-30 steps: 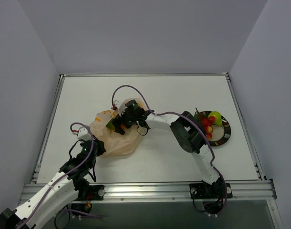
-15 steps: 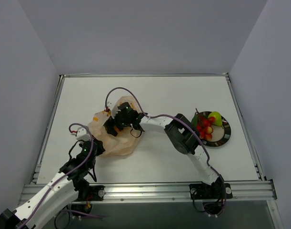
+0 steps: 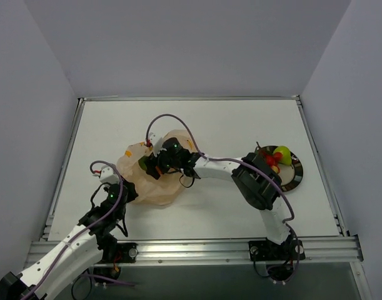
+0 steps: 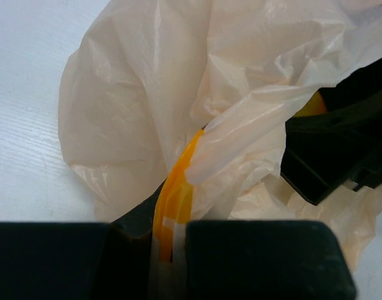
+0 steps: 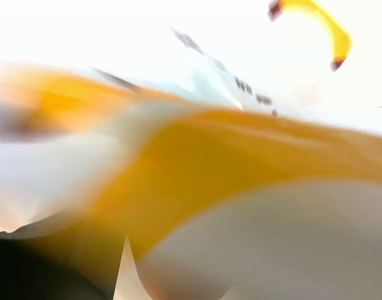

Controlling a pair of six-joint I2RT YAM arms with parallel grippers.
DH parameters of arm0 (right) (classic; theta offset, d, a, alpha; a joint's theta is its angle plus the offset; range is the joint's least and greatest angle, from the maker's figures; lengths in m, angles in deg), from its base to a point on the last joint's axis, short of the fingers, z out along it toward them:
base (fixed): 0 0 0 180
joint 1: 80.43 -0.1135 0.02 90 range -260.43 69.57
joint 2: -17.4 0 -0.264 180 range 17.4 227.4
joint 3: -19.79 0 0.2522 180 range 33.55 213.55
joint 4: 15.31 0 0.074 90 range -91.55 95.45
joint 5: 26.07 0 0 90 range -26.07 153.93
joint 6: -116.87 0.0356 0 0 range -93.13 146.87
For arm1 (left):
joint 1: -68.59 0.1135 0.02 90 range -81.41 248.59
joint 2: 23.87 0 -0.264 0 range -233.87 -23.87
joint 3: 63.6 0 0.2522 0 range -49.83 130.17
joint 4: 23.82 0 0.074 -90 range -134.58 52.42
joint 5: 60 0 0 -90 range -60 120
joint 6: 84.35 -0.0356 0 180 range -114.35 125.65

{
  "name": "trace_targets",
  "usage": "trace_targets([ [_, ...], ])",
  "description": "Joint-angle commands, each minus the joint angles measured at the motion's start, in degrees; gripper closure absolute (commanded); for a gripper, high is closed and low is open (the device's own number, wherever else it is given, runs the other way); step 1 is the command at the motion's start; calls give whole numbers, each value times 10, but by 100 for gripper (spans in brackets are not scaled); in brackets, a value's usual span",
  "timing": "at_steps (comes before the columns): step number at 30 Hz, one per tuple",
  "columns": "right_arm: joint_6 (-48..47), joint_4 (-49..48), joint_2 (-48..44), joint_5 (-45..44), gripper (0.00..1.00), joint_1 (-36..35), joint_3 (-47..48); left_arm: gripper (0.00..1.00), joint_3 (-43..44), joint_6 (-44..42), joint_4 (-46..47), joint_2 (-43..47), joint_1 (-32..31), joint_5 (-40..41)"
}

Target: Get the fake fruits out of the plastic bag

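Note:
The peach plastic bag (image 3: 154,186) lies crumpled left of the table's middle. My left gripper (image 3: 123,190) is shut on its near left edge; in the left wrist view an orange-printed fold of the bag (image 4: 173,199) is pinched between the jaws (image 4: 172,232). My right gripper (image 3: 155,165) reaches into the bag's mouth from the right, with a green fruit (image 3: 143,163) showing just beside it. The right wrist view is a blur of orange (image 5: 241,162) and pale film, so its jaws cannot be read. Other fake fruits, yellow-green (image 3: 282,152) and red (image 3: 276,159), lie on the plate.
A dark round plate (image 3: 294,180) sits at the right of the table, partly behind my right arm's elbow (image 3: 259,182). In the left wrist view the black right gripper body (image 4: 341,147) fills the right side. A raised rail borders the table.
My right wrist pushed left into the bag's mouth, then eased back a little, and its elbow swung left then right. The bag's top shifted with it. The left arm kept still.

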Motion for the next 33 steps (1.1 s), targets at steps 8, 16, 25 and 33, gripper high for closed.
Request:
trace_targets([
  [8,56,95,-131,-90,68,-12,-25,98,42,0,16,11,-3,26],
  [16,99,95,-261,-146,70,-21,-136,98,55,-21,45,7,-3,38],
  [25,157,98,-498,-300,73,9,-253,98,54,-57,86,-6,-3,15],
  [33,359,216,-696,-648,76,171,-396,98,55,-84,116,-30,-4,-27],
])
